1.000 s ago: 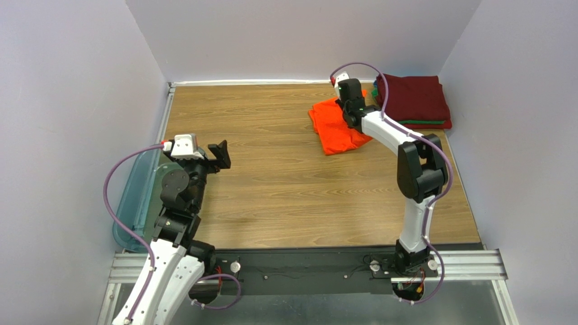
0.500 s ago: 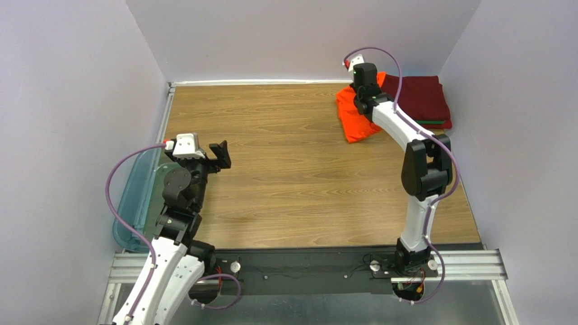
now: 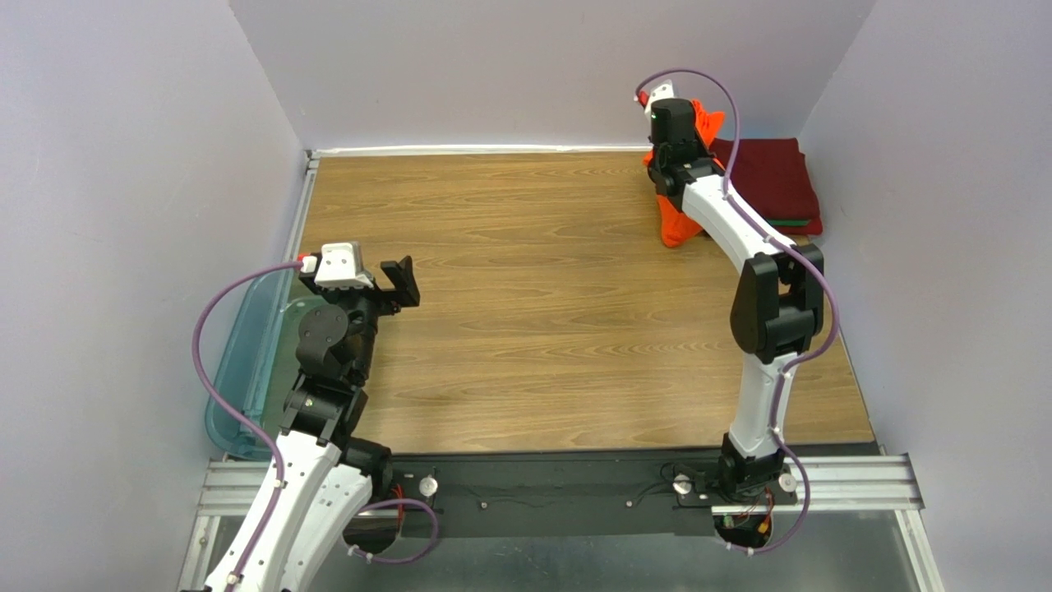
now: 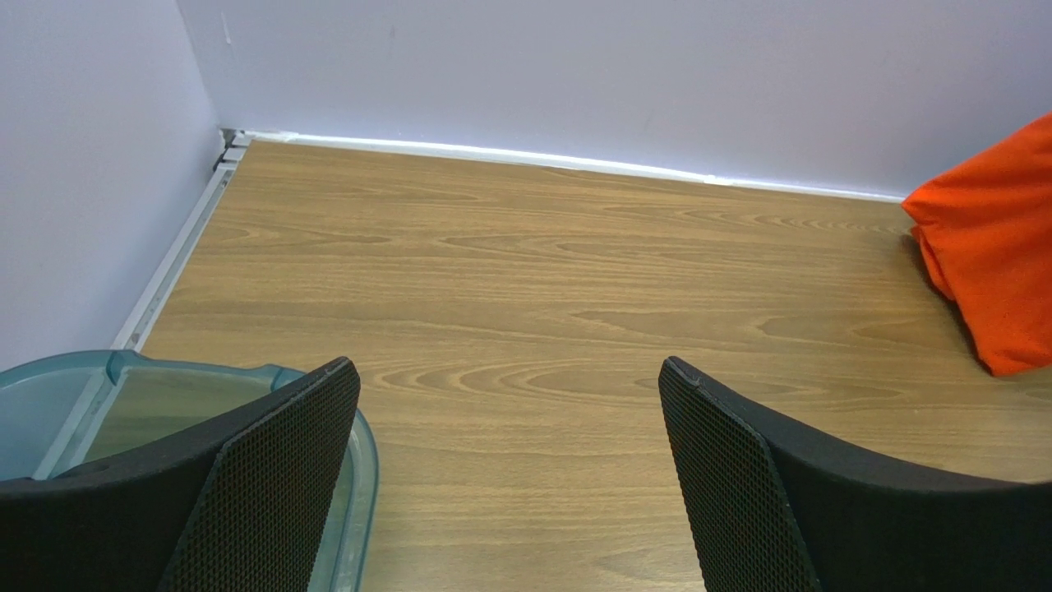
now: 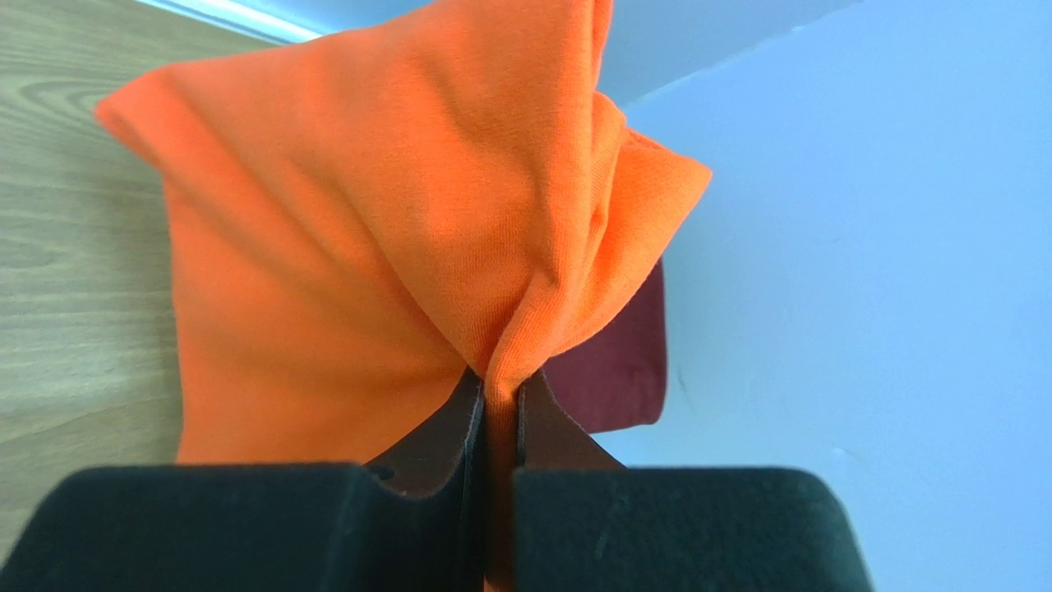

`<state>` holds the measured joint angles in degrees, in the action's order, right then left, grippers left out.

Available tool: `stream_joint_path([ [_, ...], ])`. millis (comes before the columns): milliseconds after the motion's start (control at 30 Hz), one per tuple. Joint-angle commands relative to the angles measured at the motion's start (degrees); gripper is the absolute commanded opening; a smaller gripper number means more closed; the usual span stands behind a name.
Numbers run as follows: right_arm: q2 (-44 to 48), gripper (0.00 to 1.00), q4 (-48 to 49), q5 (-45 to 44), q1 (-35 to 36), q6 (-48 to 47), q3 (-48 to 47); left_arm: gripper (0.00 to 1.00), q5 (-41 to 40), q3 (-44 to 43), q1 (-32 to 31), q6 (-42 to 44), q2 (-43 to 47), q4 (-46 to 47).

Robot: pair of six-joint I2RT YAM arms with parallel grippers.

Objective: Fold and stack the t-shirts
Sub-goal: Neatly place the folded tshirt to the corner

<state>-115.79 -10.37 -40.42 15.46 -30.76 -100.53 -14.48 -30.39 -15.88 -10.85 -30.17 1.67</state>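
Jaws: right gripper (image 5: 500, 407) pinched on orange tee (image 5: 371, 234), left gripper (image 4: 506, 481) wide apart nr table (image 3: 519, 321) left edge. Far-right corner holds maroon-topped stack (image 3: 772, 183); tee hangs just beside it. Looks like stacking step: next you'd carry it over stack & lower flat.

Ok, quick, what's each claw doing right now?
Left claw: open, holding nothing.
Right claw: shut on the orange t-shirt.
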Motion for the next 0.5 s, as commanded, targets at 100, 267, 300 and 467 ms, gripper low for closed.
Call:
stream_joint_path([
  [100,1.18,0.01,0.88,-3.17,-0.35,-3.34,-3.27,0.98,-1.43,0.51,-0.2,0.74,0.2,1.58],
  [267,1.97,0.01,0.97,-3.17,-0.43,-4.3,-4.58,0.98,-1.69,0.51,-0.2,0.83,0.2,1.58],
  [300,2.06,0.01,0.88,-3.26,-0.43,-4.48,-5.46,0.98,-1.69,0.42,-0.2,0.75,0.29,1.58],
  [467,2.85,0.01,0.88,-3.52,-0.35,-5.53,-6.87,0.98,-2.22,0.42,-0.2,0.74,0.38,1.58],
])
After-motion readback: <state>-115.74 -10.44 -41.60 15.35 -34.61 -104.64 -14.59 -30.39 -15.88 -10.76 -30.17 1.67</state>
